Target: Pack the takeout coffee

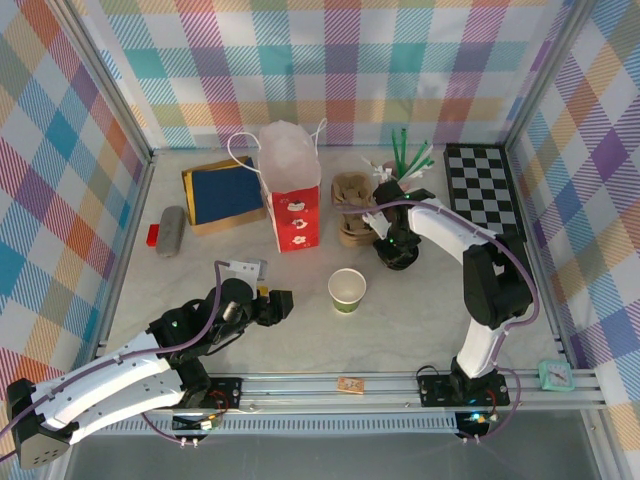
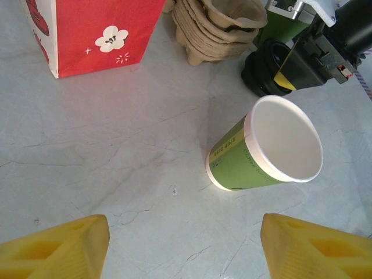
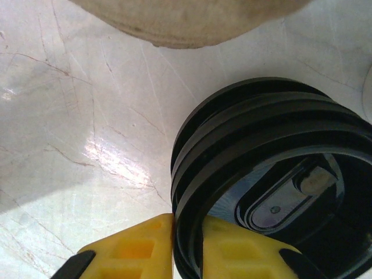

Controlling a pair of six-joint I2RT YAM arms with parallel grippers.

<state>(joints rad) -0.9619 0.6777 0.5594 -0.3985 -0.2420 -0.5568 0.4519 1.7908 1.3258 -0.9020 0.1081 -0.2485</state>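
Right wrist: right fingers point(image 3: 136, 247) narrow, pinching rim of black lid stack point(image 3: 261, 145), left fingers point(image 2: 58, 247) wide, empty, lidless green cup point(image 1: 347, 290) upright mid-surface point(image 1: 420, 320), near red bag point(image 1: 297, 215)

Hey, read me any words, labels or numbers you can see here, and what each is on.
Nothing reads clearly enough to quote.
Lidless cup: dark print on its lighter green stripe, too blurred to read.
Same cup, near the rim: faint lettering, too faint to read.
Red bag: white flower design, no words.
Tag on the front rail: too small to read.
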